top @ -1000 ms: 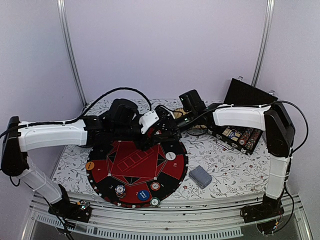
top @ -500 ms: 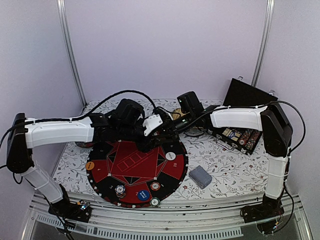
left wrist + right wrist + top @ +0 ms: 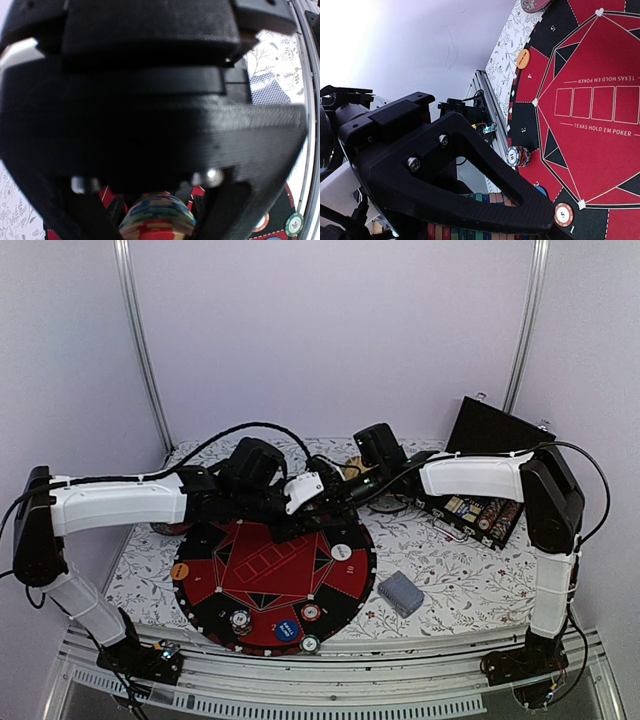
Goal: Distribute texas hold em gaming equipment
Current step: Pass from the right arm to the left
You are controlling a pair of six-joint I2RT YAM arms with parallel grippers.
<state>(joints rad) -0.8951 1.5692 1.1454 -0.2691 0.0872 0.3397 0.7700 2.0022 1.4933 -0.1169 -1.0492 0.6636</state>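
Both grippers meet above the far edge of the round red-and-black poker mat (image 3: pixel 270 575). My right gripper (image 3: pixel 338 494) is shut on a stack of mixed-colour chips (image 3: pixel 470 234), lying sideways between its fingers (image 3: pixel 485 165). My left gripper (image 3: pixel 303 504) faces it, and its jaws sit against both sides of the same chip stack (image 3: pixel 157 216). On the mat lie a chip stack (image 3: pixel 239 620), a blue button (image 3: pixel 287 630), a red-white chip (image 3: pixel 312 613), a green chip (image 3: pixel 311 643), a white button (image 3: pixel 342 551) and an orange button (image 3: pixel 180 571). A grey-blue card deck (image 3: pixel 400 593) lies right of the mat.
An open black case (image 3: pixel 482 512) with rows of chips stands at the back right, its lid upright. A small red dish (image 3: pixel 535 4) sits beyond the mat's left edge. The flowered tablecloth (image 3: pixel 450 565) ends at a metal rail along the front.
My left arm has moved down a little, and its jaws have narrowed around the chip stack. The right gripper has kept its grip and barely moved.
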